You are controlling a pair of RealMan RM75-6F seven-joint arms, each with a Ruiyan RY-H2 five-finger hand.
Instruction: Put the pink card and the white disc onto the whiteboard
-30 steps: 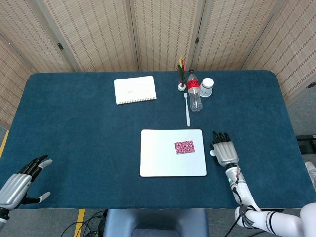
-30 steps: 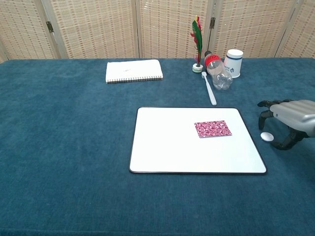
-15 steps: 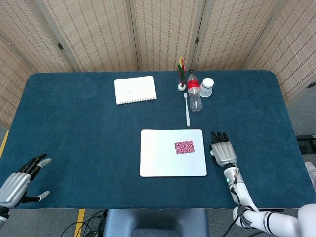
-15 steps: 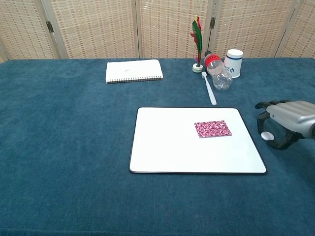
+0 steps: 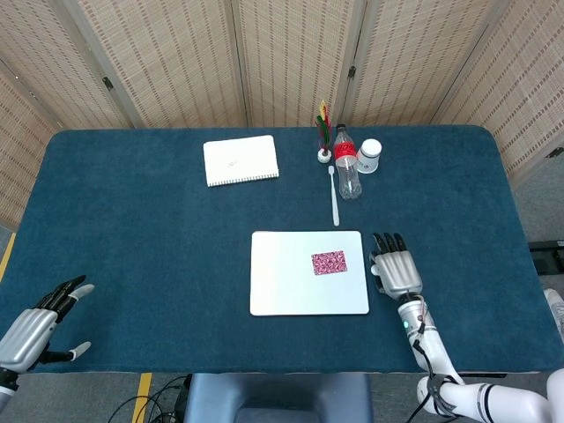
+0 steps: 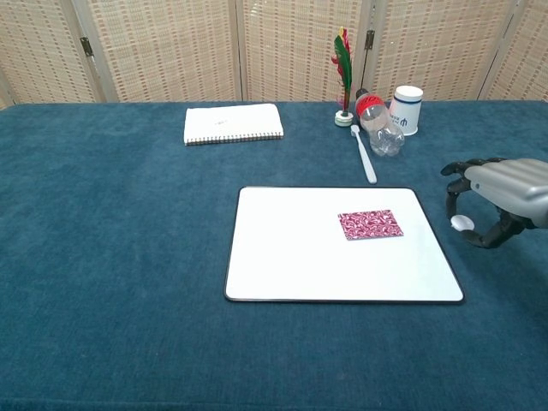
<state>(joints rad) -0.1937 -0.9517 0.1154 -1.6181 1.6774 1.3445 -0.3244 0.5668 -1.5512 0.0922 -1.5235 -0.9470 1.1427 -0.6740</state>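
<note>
The right hand (image 6: 495, 199) pinches the white disc (image 6: 462, 223) just off the whiteboard (image 6: 291, 257) at 3 o'clock. The pink card (image 6: 370, 224) lies on the whiteboard. The left hand (image 5: 35, 328) has its fingers apart and holds nothing.

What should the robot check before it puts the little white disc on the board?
1. Pink card already on the whiteboard: ok.
2. White disc held in the right hand: ok, pinched and seemingly lifted off the cloth.
3. Disc over the whiteboard: not ok, it is beside the right edge.
4. Free room on the board beside the card: ok.
5. Left hand out of the way: ok.
</note>
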